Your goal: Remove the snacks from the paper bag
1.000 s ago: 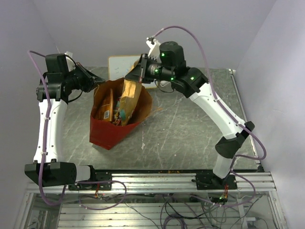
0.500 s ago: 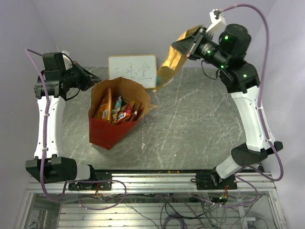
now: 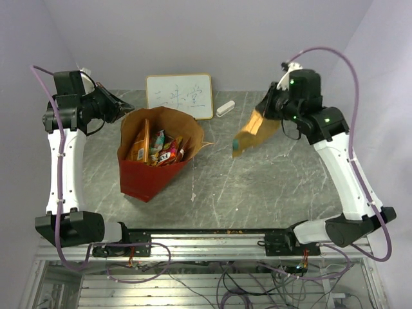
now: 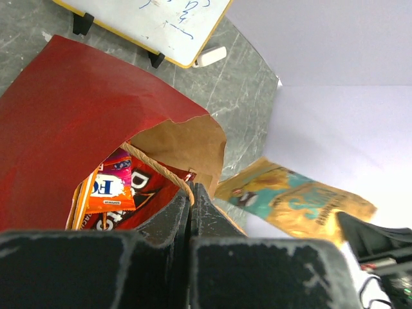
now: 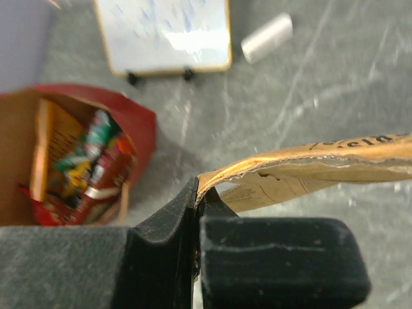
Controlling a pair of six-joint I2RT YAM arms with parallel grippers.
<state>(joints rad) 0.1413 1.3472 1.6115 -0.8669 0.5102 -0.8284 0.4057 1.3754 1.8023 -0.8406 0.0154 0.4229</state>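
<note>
Chip bag [image 3: 253,133], orange-and-teal, glossy, crinkly, hangs over the table [image 3: 257,187], well right of the paper bag [image 3: 145,180]; judged light, limp and slippery, best held by its crimped edge. Right gripper [image 5: 196,196] pinches that edge. Left gripper [image 4: 192,193] is pressed together on the red bag's tan handle [image 4: 154,167]. Smaller packets [image 3: 161,149] lie inside.

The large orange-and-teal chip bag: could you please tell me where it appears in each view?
Top external: chip bag right of centre, held by the right gripper.
Left wrist: chip bag mid-right, beyond the paper bag.
Right wrist: chip bag from bottom centre to the right edge.
Shared landmark: the whiteboard, near the top of each.
</note>
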